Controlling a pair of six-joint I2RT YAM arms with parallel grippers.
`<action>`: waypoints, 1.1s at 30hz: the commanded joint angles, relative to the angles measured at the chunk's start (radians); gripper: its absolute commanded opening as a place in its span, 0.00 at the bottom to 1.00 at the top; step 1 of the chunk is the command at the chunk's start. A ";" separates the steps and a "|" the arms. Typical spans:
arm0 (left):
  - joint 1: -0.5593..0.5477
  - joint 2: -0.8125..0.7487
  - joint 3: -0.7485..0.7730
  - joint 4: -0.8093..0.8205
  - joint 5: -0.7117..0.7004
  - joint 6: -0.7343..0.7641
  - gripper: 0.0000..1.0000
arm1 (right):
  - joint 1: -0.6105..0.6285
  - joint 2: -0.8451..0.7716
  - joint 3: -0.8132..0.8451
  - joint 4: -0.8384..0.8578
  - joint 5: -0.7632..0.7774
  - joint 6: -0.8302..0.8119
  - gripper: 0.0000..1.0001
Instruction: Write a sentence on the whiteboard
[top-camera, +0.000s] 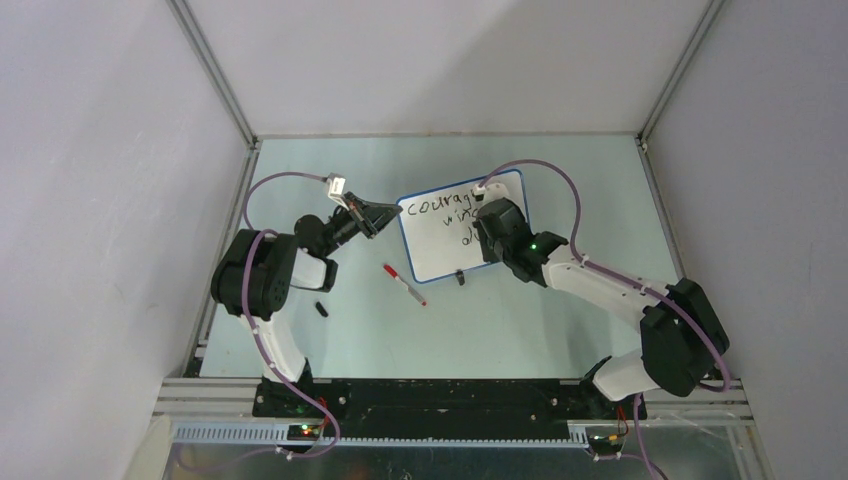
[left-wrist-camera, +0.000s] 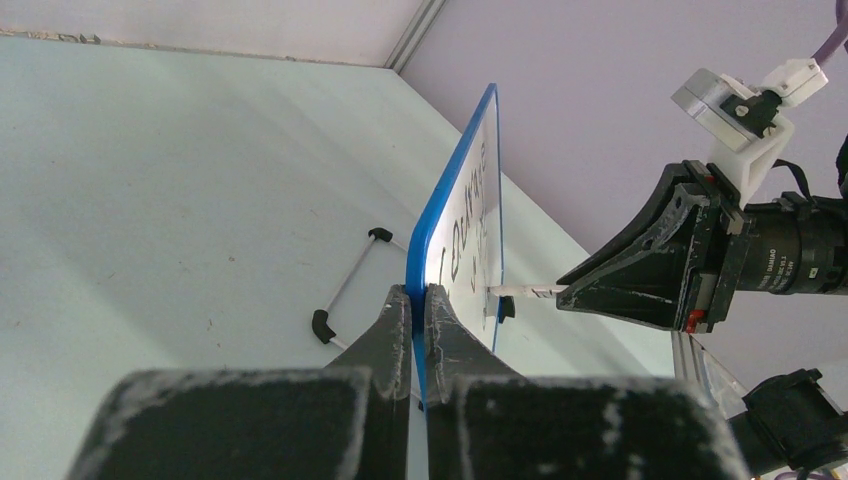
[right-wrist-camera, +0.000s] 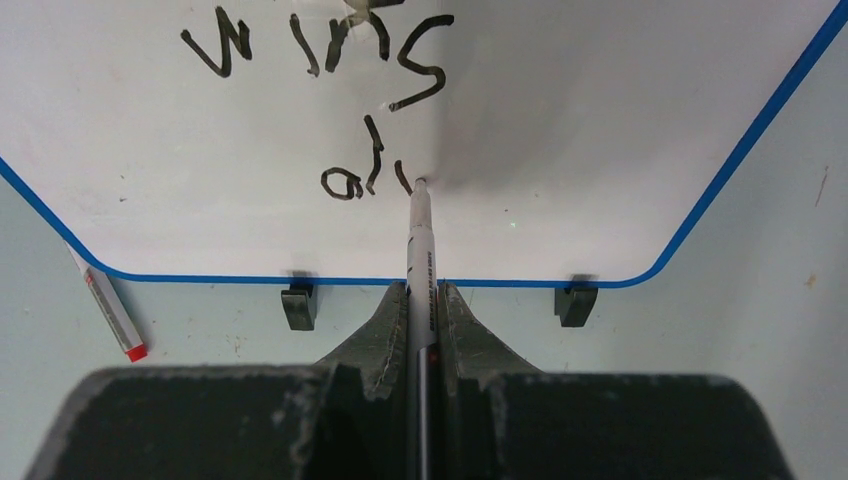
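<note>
I have the small rectangular white board with a thin blue rim (top-camera: 432, 258) mid-table, my left gripper (left-wrist-camera: 418, 296) closed on its left edge. My right gripper (right-wrist-camera: 425, 298) is clamped on a slim white marker pen (right-wrist-camera: 419, 240), tip touching the board. The black handwritten sentence (top-camera: 443, 212) shows "courage", "wins", then "al" and a started stroke, so I judge the last word roughly half written. A red-capped pen (top-camera: 404, 285) lies near-left of the board

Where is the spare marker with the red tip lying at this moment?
In the top view the spare marker lies on the table, close to the near left corner of the whiteboard, between the two arms.
</note>
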 joint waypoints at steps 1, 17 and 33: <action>0.000 -0.006 0.000 0.028 0.028 0.048 0.00 | -0.012 0.018 0.059 0.034 0.020 -0.002 0.00; 0.000 -0.005 0.002 0.028 0.029 0.046 0.00 | -0.019 0.019 0.088 0.028 0.016 -0.009 0.00; 0.000 -0.008 0.000 0.029 0.028 0.048 0.00 | -0.019 0.016 0.059 -0.018 0.018 0.014 0.00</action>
